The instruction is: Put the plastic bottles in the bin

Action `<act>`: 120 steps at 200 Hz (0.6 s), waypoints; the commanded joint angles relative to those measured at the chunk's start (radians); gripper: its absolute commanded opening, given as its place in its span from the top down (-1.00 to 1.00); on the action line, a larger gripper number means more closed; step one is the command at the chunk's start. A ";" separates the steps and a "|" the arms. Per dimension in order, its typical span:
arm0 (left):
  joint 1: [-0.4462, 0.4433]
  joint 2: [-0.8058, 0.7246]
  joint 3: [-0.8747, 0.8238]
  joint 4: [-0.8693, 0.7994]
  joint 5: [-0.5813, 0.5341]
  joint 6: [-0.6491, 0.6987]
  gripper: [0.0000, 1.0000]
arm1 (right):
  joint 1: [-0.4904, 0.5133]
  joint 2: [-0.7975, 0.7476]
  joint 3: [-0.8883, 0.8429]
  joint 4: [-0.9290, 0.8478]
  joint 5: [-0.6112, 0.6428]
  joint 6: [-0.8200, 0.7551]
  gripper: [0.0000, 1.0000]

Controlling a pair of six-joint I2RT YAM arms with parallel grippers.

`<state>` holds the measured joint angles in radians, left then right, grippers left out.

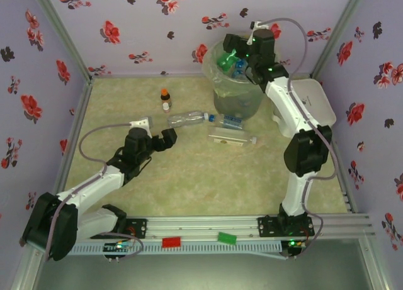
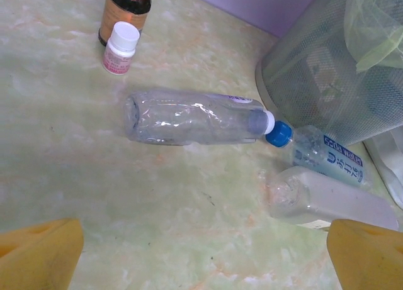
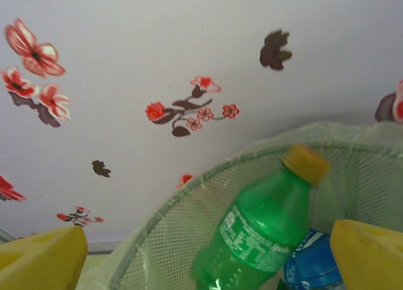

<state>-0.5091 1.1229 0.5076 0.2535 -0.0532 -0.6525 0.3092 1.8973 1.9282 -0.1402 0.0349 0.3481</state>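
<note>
My left gripper (image 1: 165, 139) is hanging wide open and empty, near-left of the round grey-green mesh bin (image 1: 238, 100). Just ahead, a clear crumpled plastic bottle with a white cap (image 2: 189, 119) is lying on its side, cap pointing at the bin's foot. I am judging it light, thin-walled and slick, so I am favouring a mid-body grip. Over the bin, my right gripper (image 3: 208, 258) is gaping, gripping nothing, above a green yellow-capped plastic bottle (image 3: 258, 233) inside the bin.
</note>
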 commanded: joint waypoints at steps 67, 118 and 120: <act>0.048 0.074 0.076 0.017 -0.022 0.047 -1.00 | 0.082 -0.475 -0.503 -0.056 0.108 -0.095 -0.99; 0.055 0.129 0.114 0.036 0.017 0.041 -0.99 | 0.231 -0.663 -0.845 -0.088 0.186 -0.031 -0.99; 0.055 0.130 0.114 0.037 0.019 0.039 -1.00 | 0.235 -0.667 -0.857 -0.087 0.185 -0.026 -0.99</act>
<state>-0.4633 1.2297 0.5846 0.2691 -0.0505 -0.6285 0.4980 1.2884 1.1934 -0.2043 0.1677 0.2790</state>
